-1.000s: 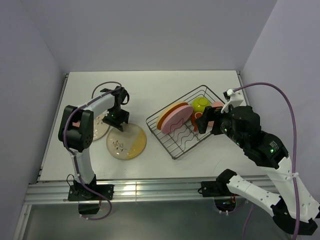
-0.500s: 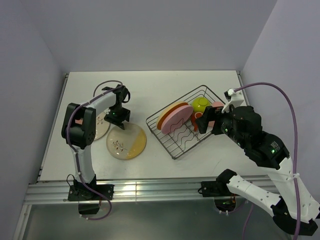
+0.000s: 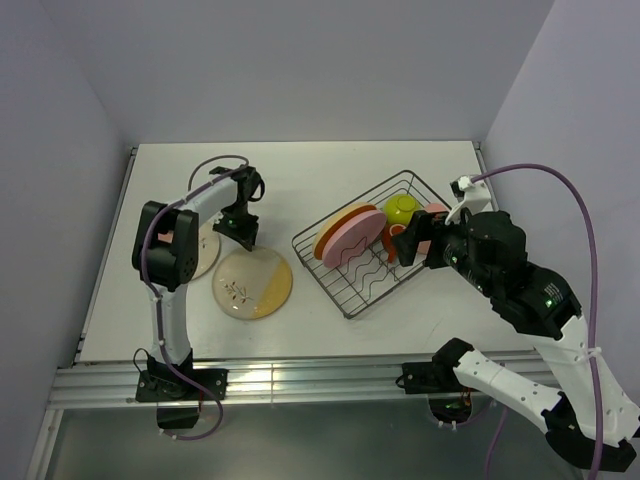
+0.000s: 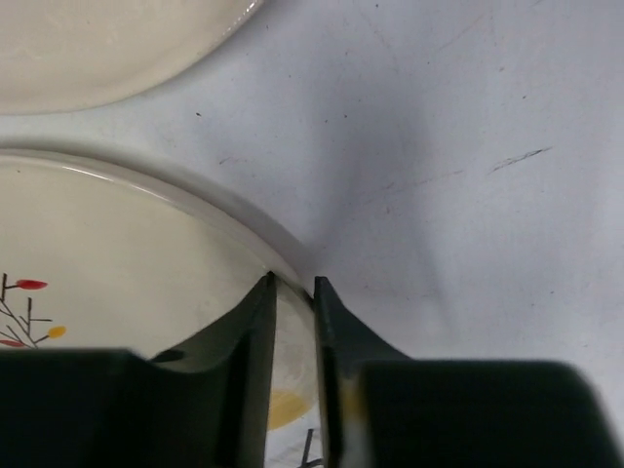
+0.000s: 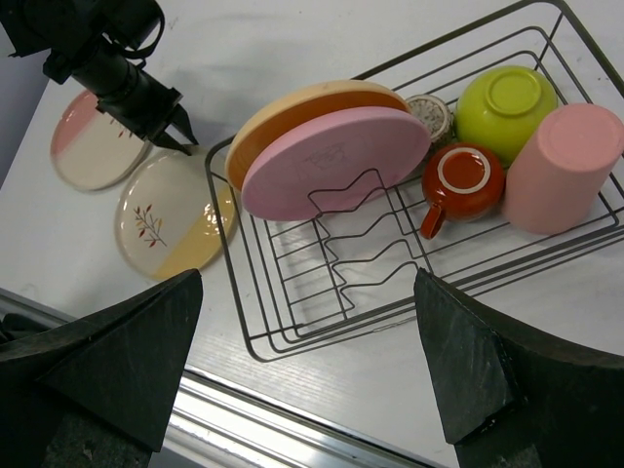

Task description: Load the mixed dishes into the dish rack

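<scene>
Plate-loading step: the left gripper (image 4: 294,283) is clenched on the far rim of the cream-yellow twig plate (image 3: 252,283), which lies on the counter (image 3: 300,180) left of the dish rack (image 3: 318,275). The right gripper (image 5: 307,283) hangs released. The next move calls for lifting the plate and slotting it upright

Dish rack (image 3: 375,275) centre-right: standing plates (image 3: 350,238) in left half, bowl (image 3: 402,208) upper right. Frame left: front plate (image 3: 252,285) below-right of rear plate (image 3: 204,256).
</scene>
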